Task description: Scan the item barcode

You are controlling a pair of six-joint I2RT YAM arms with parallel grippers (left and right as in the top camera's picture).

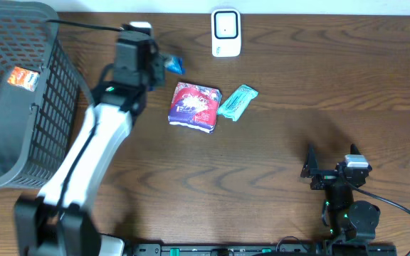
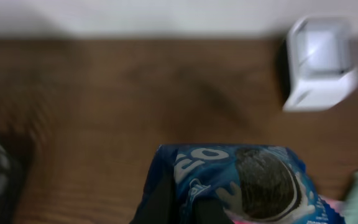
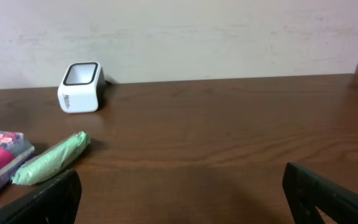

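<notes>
A blue cookie packet (image 1: 171, 65) hangs just above the table at the back, with my left gripper (image 1: 159, 62) shut on it. In the left wrist view the blue packet (image 2: 241, 180) fills the lower middle, and my dark fingers (image 2: 166, 202) clamp its near end. The white barcode scanner (image 1: 225, 33) stands at the back edge, to the right of the packet and apart from it; the blurred scanner (image 2: 322, 62) shows at the upper right. My right gripper (image 1: 331, 153) rests open near the front right, with nothing between its fingers (image 3: 328, 199).
A pink packet (image 1: 194, 107) and a green packet (image 1: 237, 102) lie side by side mid-table, in front of the scanner (image 3: 81, 86). A grey mesh basket (image 1: 62, 78) at the far left holds an orange item (image 1: 23, 78).
</notes>
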